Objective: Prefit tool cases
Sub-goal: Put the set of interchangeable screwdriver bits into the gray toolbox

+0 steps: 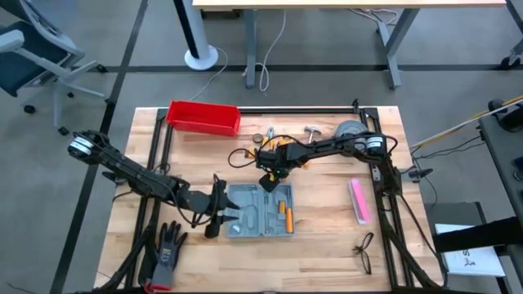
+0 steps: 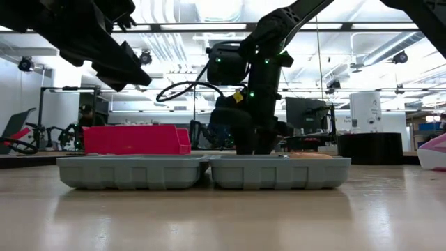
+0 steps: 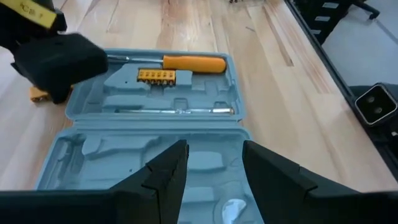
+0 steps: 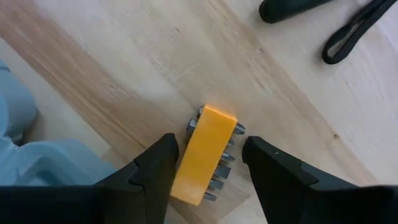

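- In the low view we cannot see inside the grey-blue rectangular plastic hinged tool case [image 2: 203, 171]; the right arm's dark body hides what its fingers straddle.
- We see the case lying fully open and flat, in front of the red rectangular plastic bin [image 1: 203, 117], holding an orange-handled screwdriver [image 3: 194, 63], a yellow bit strip [image 3: 156, 76] and a thin metal rod.
- The right gripper [image 4: 209, 163], jaws spread, straddles a loose yellow bit holder [image 4: 206, 153] beside the case's far edge.
- The left gripper [image 3: 210, 169], jaws parted and empty, hovers over the case's near half.
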Available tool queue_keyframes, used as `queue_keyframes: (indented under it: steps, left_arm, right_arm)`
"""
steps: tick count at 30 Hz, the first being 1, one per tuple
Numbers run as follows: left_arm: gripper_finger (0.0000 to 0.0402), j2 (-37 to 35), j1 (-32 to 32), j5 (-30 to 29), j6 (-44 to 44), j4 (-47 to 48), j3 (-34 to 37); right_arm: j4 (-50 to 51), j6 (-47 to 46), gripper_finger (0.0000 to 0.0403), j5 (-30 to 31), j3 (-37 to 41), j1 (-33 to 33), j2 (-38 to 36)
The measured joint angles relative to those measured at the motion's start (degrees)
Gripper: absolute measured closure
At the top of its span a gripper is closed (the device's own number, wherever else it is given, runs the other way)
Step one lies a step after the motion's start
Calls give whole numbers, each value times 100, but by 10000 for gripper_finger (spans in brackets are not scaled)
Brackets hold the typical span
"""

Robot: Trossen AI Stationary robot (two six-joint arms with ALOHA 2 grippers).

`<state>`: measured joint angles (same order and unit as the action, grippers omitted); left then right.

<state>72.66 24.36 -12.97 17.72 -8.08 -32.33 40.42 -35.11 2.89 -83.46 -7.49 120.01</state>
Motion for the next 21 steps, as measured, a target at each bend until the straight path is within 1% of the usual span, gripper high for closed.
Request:
queue_keyframes:
  steps: [3,8,11,21]
  left_arm:
    - [239,0,0,0,29,-20,19]
    - [239,0,9,0,36,-28,24]
    - [239,0,9,2,36,-24,24]
    - [239,0,9,2,37,-2,24]
  right_arm:
    - [38,153,252,29,2,-1,2]
    - [103,175,317,145,-1,1,4]
    - [167,321,347,134,-98,1,0]
    - [1039,649,373,169,-712,23,-44]
